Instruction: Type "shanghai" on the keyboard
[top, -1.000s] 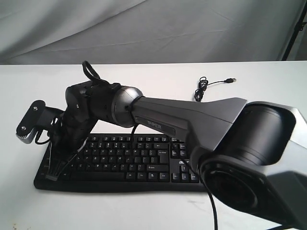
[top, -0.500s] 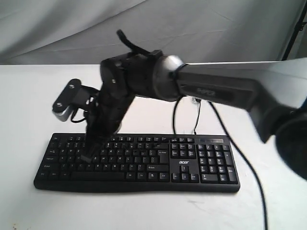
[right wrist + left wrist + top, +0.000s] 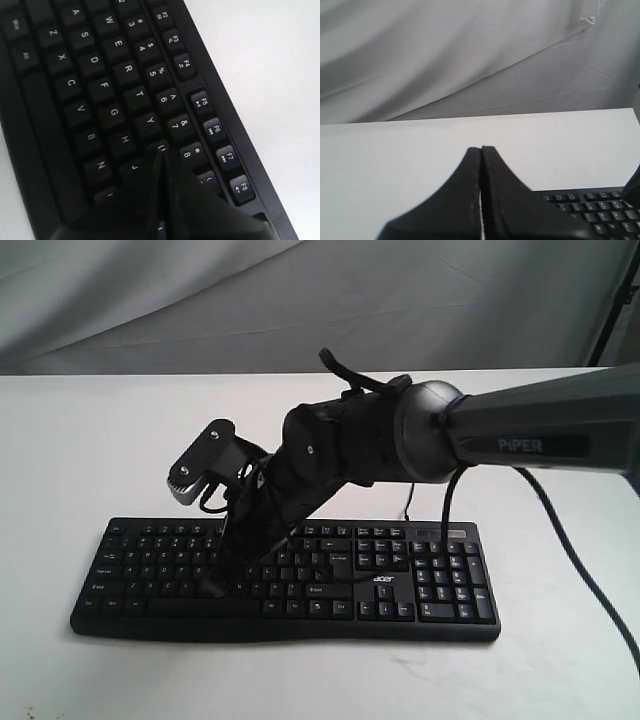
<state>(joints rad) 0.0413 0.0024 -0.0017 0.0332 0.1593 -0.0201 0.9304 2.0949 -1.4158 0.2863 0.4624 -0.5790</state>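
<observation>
Only the exterior view takes in the whole grey cloth backdrop point(image 3: 300, 300), the white table point(image 3: 80, 440) and the right arm point(image 3: 520, 425), which comes in from 3 o'clock and bends down over the keyboard point(image 3: 330, 580). The keyboard lies toward 6 o'clock on the table. Its long axis runs from 9 to 3 o'clock, with the number pad at the 3 o'clock end and the front edge and readable logo point(image 3: 385, 581) facing 6 o'clock. The right gripper point(image 3: 212, 587) points down at the letter rows, toward the keyboard's 9 o'clock half. The right wrist view alone gives the legends: the right gripper point(image 3: 161, 152) is clenched on nothing, its fingertips point(image 3: 156, 162) pressed together at the edge of the U key point(image 3: 159, 146), next to J. Whether they press a key cannot be told. Only the left wrist view shows the left gripper point(image 3: 481, 150), also clenched and empty, held above bare table with one corner of the keyboard point(image 3: 592, 205) just beyond it and the cloth behind.
</observation>
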